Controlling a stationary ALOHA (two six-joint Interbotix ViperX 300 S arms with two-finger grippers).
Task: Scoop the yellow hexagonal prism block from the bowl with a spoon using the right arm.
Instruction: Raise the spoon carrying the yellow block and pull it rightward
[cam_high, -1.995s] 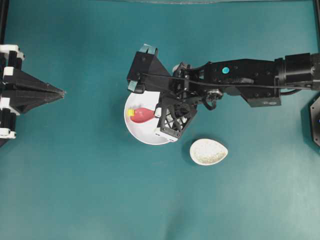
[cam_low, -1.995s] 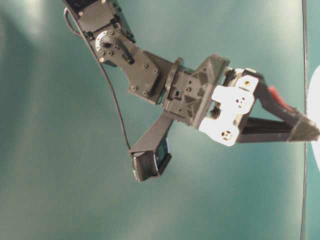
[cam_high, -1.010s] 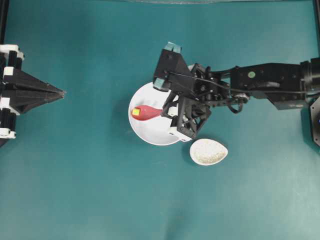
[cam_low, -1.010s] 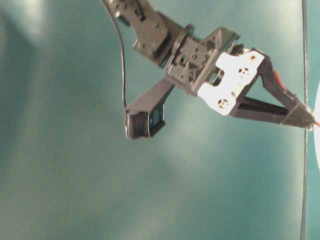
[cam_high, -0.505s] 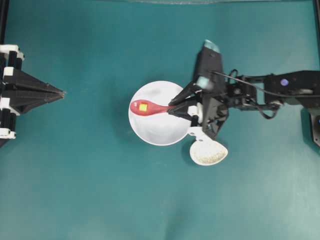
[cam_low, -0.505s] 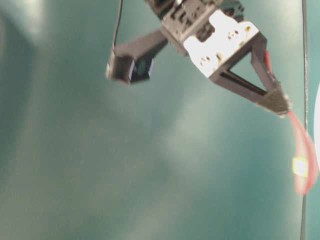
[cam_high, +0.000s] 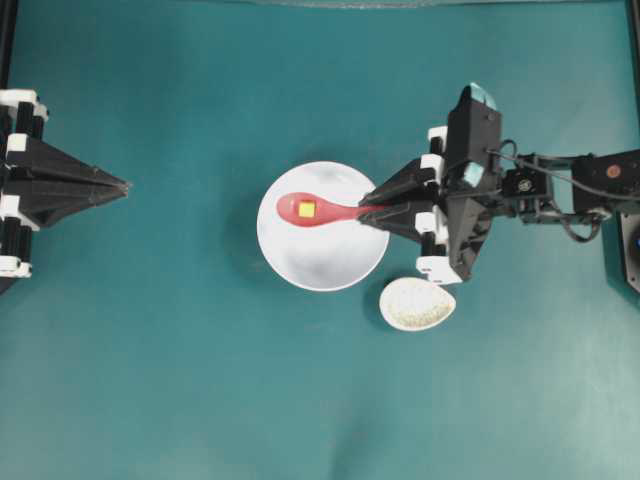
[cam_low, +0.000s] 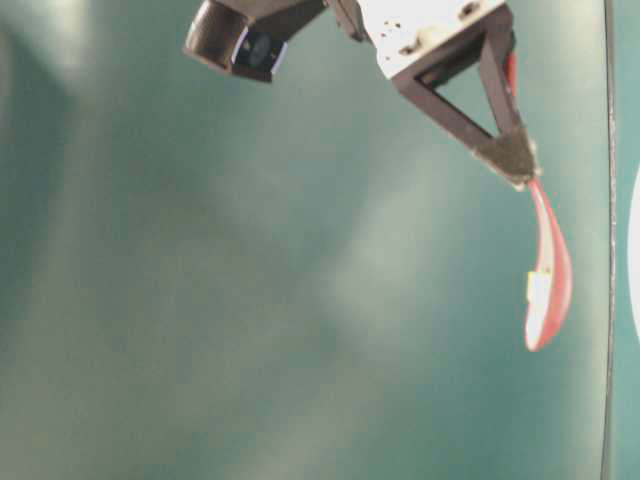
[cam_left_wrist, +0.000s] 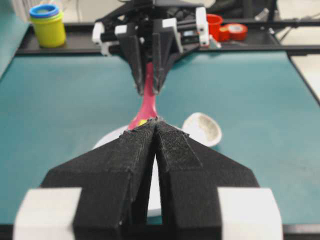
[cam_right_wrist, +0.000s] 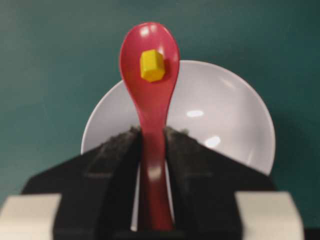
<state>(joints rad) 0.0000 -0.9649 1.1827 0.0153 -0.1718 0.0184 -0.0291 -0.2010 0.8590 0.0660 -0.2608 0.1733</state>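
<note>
Gripping the spoon (cam_high: 318, 211) above teal tabletop (cam_high: 200, 380), right hand (cam_high: 372, 209); left hand (cam_high: 120, 185) closed.

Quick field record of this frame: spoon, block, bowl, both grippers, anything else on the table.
spoon: red, handle clamped in right gripper, scoop held above the bowl
yellow hexagonal block: lying in the spoon's scoop
bowl: white, nothing else seen inside
left gripper: shut, holding nothing, well apart from the bowl
spoon rest: speckled beige, on the table beside the bowl
</note>
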